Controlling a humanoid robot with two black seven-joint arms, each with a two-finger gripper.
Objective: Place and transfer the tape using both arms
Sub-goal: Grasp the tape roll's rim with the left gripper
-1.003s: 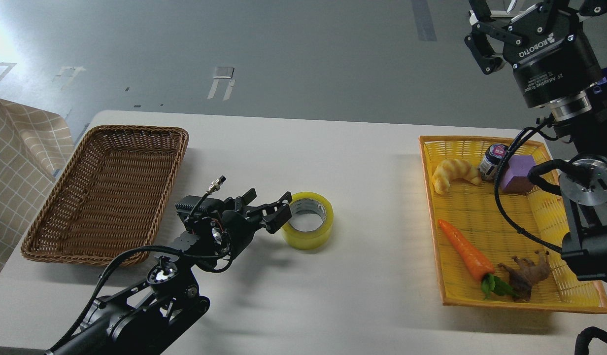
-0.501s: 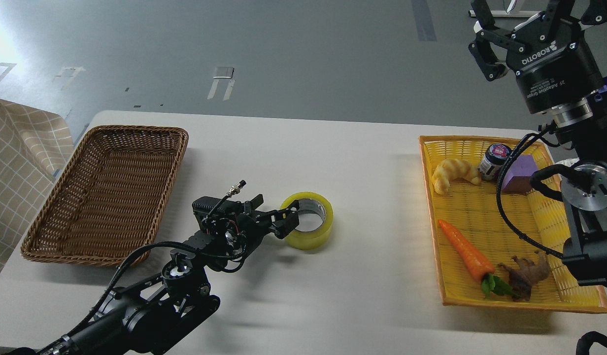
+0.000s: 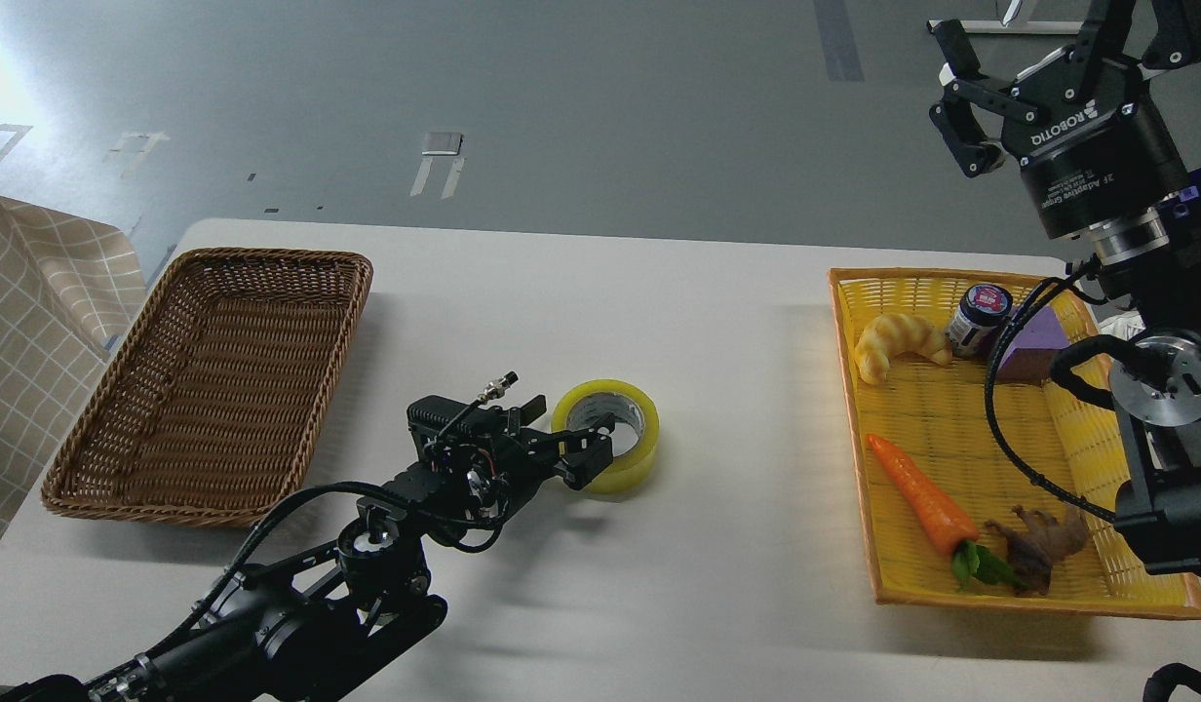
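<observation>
Head view. The tape (image 3: 606, 435) lies flat on the white counter (image 3: 581, 312), hole upward, near the counter's middle. It sits between the brown wicker basket (image 3: 211, 375) on its left and the yellow basket (image 3: 1010, 444) on its right, roughly midway and apart from both.

The left arm (image 3: 298, 604) comes in from the lower left edge and reaches toward the tape. The left hand (image 3: 586, 447) is at the tape's left wall. One finger (image 3: 600, 425) lies over the rim, above the hole; the other sits outside the ring, at its far left side. The jaws stand a little apart, with the tape's wall between them. Whether the fingers actually press on the wall cannot be told. The tape rests on the counter.

The right arm (image 3: 1161, 390) stands along the right edge, above the yellow basket. The right hand (image 3: 1049, 49) is raised high, well apart from the tape and beyond the counter's far edge. Its fingers are spread wide and hold nothing.

The yellow basket holds a croissant (image 3: 893, 343) at its far left corner, a small jar (image 3: 979, 320) just right of the croissant, and a purple block (image 3: 1034, 346) beside the jar, partly hidden by the arm's cable. An orange carrot (image 3: 927, 502) lies nearer, with a brown animal figure (image 3: 1039, 546) just right of it.

A checked cloth (image 3: 35, 331) hangs left of the brown basket.
</observation>
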